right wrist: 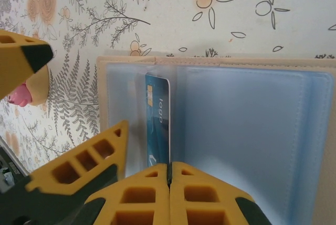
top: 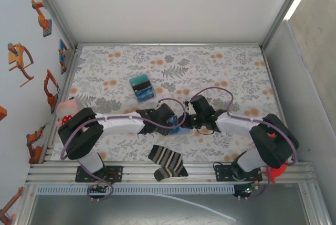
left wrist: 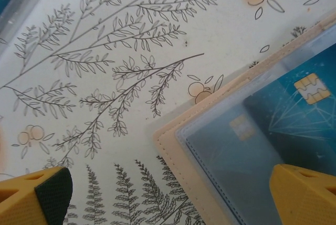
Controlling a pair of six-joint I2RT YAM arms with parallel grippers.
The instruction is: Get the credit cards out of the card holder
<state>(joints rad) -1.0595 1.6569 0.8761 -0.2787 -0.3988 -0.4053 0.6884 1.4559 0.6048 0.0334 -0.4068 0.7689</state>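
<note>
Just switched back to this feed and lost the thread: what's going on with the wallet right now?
The right hand is shut on the end of a teal credit card at the sleeves of the open card holder, which lies flat on the table. How far the card is out of its sleeve is hard to tell. The left hand hangs wide open over the holder's corner, holding nothing. Another chip card sits under a clear sleeve.
</note>
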